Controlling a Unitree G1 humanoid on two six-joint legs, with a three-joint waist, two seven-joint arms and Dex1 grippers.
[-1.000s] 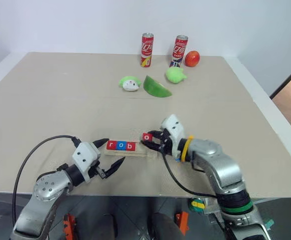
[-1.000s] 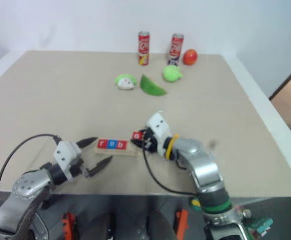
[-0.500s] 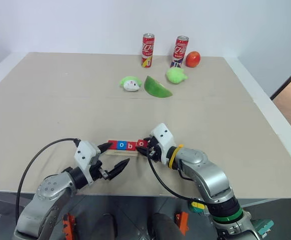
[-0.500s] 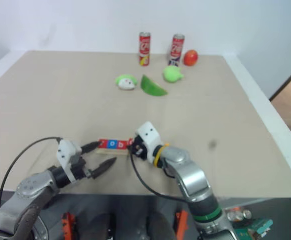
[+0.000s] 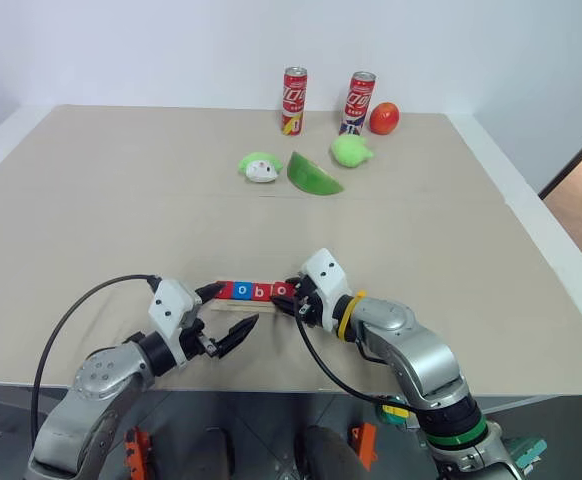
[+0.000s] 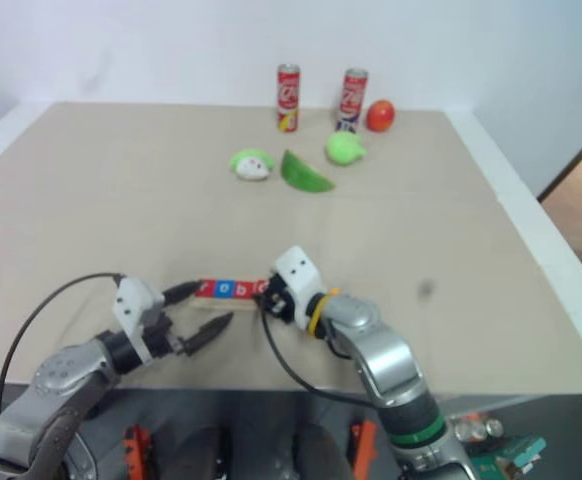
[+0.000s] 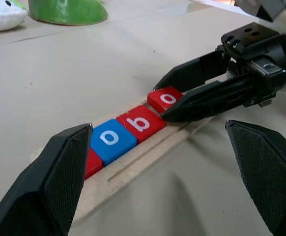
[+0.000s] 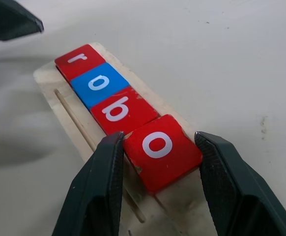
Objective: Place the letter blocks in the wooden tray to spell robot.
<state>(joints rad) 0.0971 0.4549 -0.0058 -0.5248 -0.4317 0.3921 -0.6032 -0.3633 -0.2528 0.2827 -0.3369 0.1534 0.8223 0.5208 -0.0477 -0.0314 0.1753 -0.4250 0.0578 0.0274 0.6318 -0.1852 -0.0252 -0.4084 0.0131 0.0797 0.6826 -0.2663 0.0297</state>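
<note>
While the right pincer (image 8: 157, 189) grips the second red "o" tile (image 8: 161, 150) by its two side edges, that tile sits at the end of the row in the tray (image 8: 59, 96), low centre of the head frame. Tiles r (image 8: 79, 60), blue o (image 8: 99, 83) and b (image 8: 121, 109) lie in the tray already, touching in a line. Left pincer (image 7: 160, 172) hangs wide open and empty, just beside the tray's other end, lower left of centre.

Handling, my read: tiles look small, flat, rigid, light, and the glossy faces are probably slick, so side-edge pinch is the right hold; a face grab isn't possible when they lie flat. Tray looks light too, likely to slide on the counter (image 5: 121, 200) if nudged.

Hard to tell: whether the held tile is fully seated or slightly tilted against b; in the left wrist view the fingers cover its far edge. No "t" tile found. Tray's end under the right pincer is hidden. Cans, fruit and toys sit upper centre, well apart.
</note>
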